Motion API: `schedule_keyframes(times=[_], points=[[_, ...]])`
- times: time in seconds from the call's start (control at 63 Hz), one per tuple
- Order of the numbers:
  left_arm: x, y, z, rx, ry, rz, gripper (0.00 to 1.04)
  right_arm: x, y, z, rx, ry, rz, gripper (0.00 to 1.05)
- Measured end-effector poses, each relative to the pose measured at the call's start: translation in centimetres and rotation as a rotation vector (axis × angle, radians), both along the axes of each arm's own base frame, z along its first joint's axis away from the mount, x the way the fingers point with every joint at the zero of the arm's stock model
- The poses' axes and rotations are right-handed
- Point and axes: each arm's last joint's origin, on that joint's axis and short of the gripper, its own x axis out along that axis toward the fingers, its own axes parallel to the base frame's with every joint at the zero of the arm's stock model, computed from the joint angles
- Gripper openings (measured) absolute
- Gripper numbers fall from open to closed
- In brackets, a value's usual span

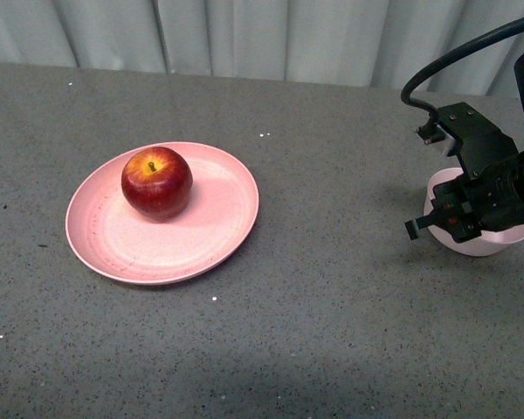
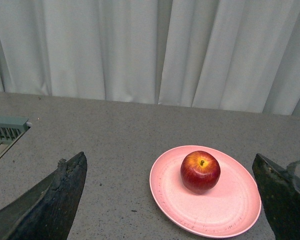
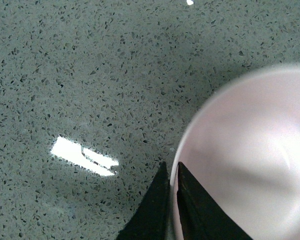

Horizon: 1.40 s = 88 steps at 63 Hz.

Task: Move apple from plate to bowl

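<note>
The apple (image 1: 156, 182) sits upright on the far-left part of the plate (image 1: 211, 223), stem up, well apart from the bowl (image 1: 493, 244) at the right side of the bench (image 1: 314, 323). The right fingers (image 3: 196, 217) are closed on the bowl's rim, one inside and one outside, and seem to be steadying it. The left fingers (image 2: 60, 195) are spread wide and hold nothing, with the apple ahead of them and toward their right-hand finger. We judge the pick has not yet begun, so the left arm's approach is what matters now. We should centre the open fingers over the apple and come down past the stem to its widest part. We must stay clear of the plate's raised edge and close gently, since the glossy skin may slip. The bowl looks clearly wider than the apple, but one finger takes up room inside it, so we should release over the free side.
</note>
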Motion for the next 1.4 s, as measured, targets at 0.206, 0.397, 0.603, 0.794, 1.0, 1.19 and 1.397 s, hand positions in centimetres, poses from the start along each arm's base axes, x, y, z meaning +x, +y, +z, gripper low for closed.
schedule_keyframes(times=[0.206,0.397,0.603,0.794,1.0,1.19,1.397], points=[[0.0,0.0,0.0,0.000,0.000,0.000,0.98,-0.1,2.9,1.0,0.045,-0.002,0.072,0.01],[0.0,0.0,0.0,0.000,0.000,0.000,0.98,0.1,6.6,1.9,0.085,-0.020,0.135,0.01],[0.0,0.0,0.0,0.000,0.000,0.000,0.98,0.3,10.2,2.1,0.128,-0.008,0.187,0.01],[0.0,0.0,0.0,0.000,0.000,0.000,0.98,0.1,12.3,1.1,0.126,0.014,0.203,0.01],[0.0,0.0,0.0,0.000,0.000,0.000,0.98,0.1,12.9,0.8,0.128,0.022,0.204,0.09],[0.0,0.0,0.0,0.000,0.000,0.000,0.98,0.2,12.9,0.6,0.158,0.023,0.185,0.39],[0.0,0.0,0.0,0.000,0.000,0.000,0.98,0.3,11.2,1.3,0.196,-0.031,0.104,0.76]])
